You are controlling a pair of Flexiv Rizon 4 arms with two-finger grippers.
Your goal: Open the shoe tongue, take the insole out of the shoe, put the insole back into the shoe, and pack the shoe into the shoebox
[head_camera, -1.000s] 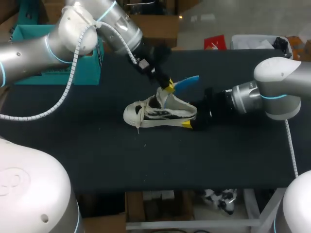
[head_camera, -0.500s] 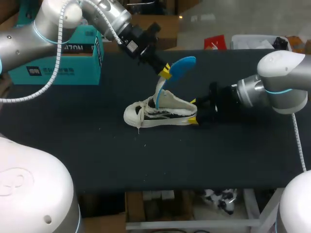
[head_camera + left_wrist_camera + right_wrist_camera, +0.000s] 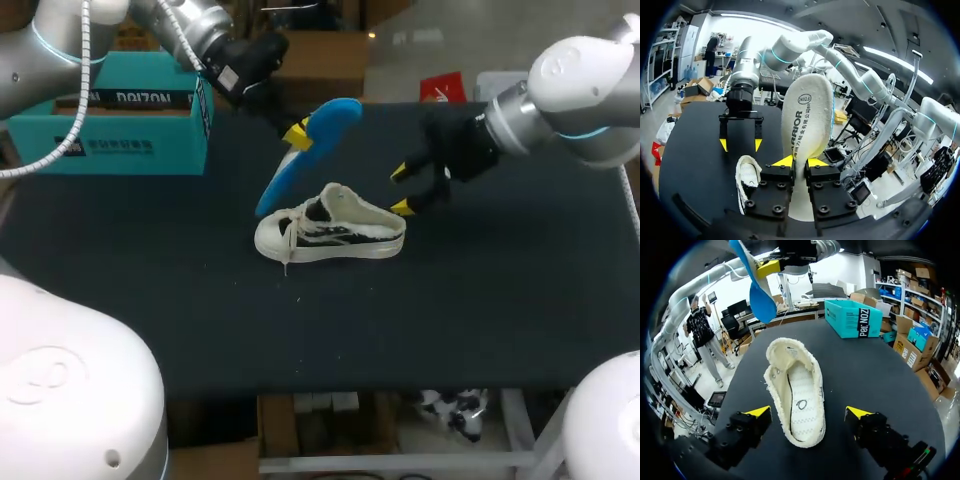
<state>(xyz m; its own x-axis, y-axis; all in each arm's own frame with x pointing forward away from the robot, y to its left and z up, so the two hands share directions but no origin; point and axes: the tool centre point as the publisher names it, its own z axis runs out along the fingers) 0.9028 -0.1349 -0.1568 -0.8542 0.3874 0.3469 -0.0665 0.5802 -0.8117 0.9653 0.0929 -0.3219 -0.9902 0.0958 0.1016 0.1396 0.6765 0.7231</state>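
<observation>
A white low sneaker point(image 3: 330, 235) stands upright on the black table, toe to the left; the right wrist view looks straight into its opening point(image 3: 795, 395). The insole point(image 3: 305, 155), blue on one face and cream on the other point(image 3: 807, 120), hangs in the air above and left of the shoe, fully clear of it. My left gripper point(image 3: 297, 135) is shut on the insole's upper part point(image 3: 799, 161). Off the shoe's heel and raised above the table, my right gripper point(image 3: 405, 190) is open and holds nothing point(image 3: 810, 412).
The teal shoebox point(image 3: 110, 110) stands at the table's back left, beyond the left arm; it also shows past the shoe in the right wrist view point(image 3: 852, 317). The black table point(image 3: 450, 320) stretches bare in front of the shoe and to its right.
My left gripper has pulled the insole up and left, out of the shoe. My right gripper has let go of the heel, opened wide, and drawn back and upward.
</observation>
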